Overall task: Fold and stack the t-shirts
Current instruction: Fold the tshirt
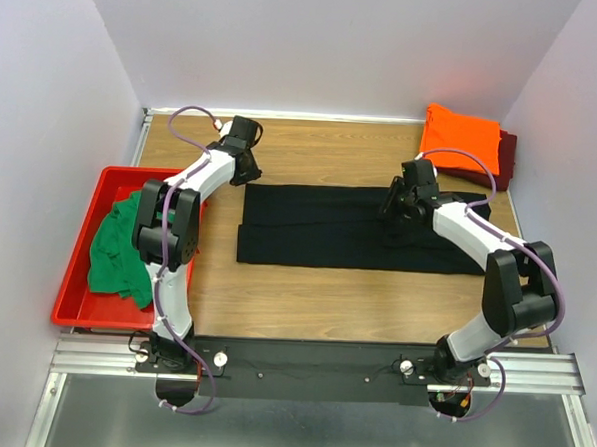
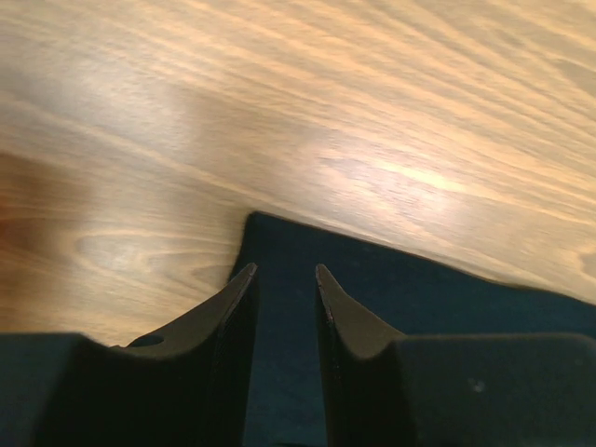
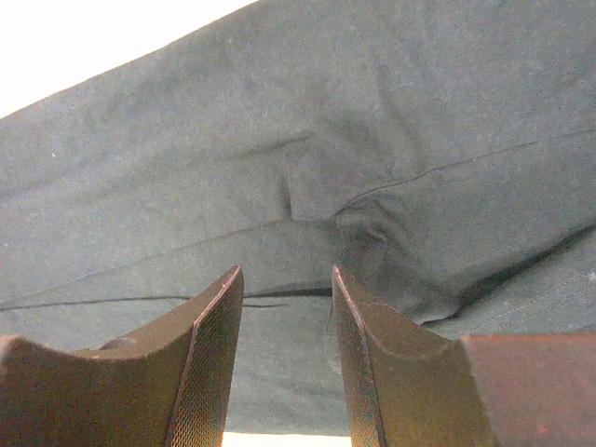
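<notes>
Matt, creased cloth on the black t-shirt [image 3: 391, 140] under the right pincer [image 3: 287, 270]. Smooth, sheeny wood surface [image 2: 372, 112] beyond the left pincer [image 2: 286, 266].

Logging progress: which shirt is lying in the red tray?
The green t-shirt, crumpled in the red tray; the black t-shirt lies spread mid-table, orange t-shirt and maroon t-shirt stacked far right.

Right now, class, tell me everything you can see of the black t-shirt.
The black t-shirt is plain soft cloth, folded into a long flat band lying crosswise on the wooden table, with a lengthwise fold line and small wrinkles near its right end. The left end effector hangs, jaws apart, over its far left corner; the right end effector over its right part. Contact cannot be told.
</notes>
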You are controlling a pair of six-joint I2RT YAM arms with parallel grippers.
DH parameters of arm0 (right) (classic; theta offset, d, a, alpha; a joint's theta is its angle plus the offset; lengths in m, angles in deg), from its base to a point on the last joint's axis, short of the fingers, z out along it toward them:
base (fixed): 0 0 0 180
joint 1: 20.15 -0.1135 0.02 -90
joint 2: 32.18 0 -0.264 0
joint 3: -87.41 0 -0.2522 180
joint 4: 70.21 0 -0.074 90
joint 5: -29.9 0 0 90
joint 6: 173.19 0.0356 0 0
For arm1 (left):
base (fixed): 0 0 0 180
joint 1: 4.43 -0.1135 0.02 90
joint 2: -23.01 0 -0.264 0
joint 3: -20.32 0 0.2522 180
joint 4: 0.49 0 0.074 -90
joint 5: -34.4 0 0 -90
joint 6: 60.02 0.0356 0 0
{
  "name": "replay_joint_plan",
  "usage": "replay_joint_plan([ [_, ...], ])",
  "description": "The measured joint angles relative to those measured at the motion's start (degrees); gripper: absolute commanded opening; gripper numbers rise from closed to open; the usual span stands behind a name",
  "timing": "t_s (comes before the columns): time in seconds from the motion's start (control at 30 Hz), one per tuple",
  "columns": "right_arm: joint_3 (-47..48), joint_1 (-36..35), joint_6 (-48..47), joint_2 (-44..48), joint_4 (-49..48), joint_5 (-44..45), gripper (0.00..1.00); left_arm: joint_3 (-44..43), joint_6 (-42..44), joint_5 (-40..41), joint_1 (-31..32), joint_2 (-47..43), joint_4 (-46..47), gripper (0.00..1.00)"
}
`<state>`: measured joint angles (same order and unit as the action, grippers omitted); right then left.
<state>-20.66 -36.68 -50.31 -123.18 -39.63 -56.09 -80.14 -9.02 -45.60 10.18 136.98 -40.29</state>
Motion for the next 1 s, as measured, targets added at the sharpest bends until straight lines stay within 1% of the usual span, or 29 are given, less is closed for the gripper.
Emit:
replay_joint_plan([
  [0.2,0.0,-0.3,-0.5,-0.3,0.0,0.4,0.51,-0.1,-0.5,2.5,-0.6,1.7,-2.1,0.38],
  [0.43,0.0,-0.3,-0.9,-0.4,0.0,0.5,0.51,-0.1,-0.7,3.1,-1.1,3.4,-2.8,0.38],
  [1.0,0.0,-0.3,-1.5,-1.0,0.0,1.0,0.51,-0.5,0.1,-0.1,-1.8,5.3,2.2,0.36],
])
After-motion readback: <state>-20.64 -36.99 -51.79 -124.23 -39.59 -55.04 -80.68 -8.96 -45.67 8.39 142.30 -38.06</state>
